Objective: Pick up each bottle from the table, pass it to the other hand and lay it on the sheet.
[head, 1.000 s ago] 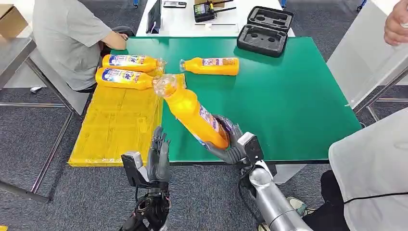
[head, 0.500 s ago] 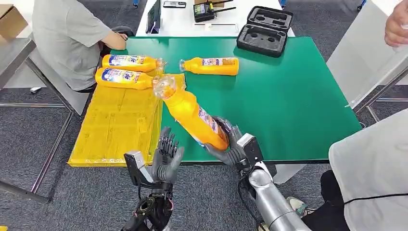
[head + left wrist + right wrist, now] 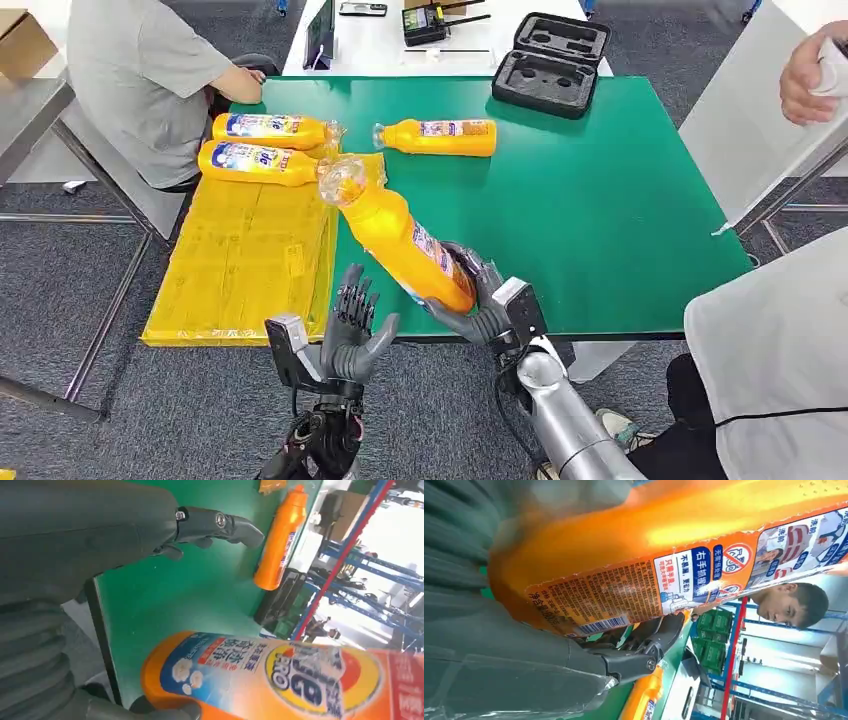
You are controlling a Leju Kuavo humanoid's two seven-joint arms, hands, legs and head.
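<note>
Robot hand on the right grasps the base of an orange detergent bottle, which is lifted off the green desk and tilted so its clear cap end reaches toward the yellow sheet. The left robot hand is released, fingers spread and empty, held raised at the desk's near edge and close under the bottle's lower end; in the left wrist view the bottle's label lies right beside the fingers, not yet touched.

By my reading the handover is about to happen but has not begun. Two bottles already lie side by side at the far end of the sheet (that part looks done), while one more bottle lies on the desk, well apart, waiting its turn.

Room for moving: the sheet's near and middle stretch is bare, so there is space to lay this bottle. The desk's front edge sits well below the left robot hand. A seated person is just beside the sheet's far corner, and another person's clothing is near the right arm.
</note>
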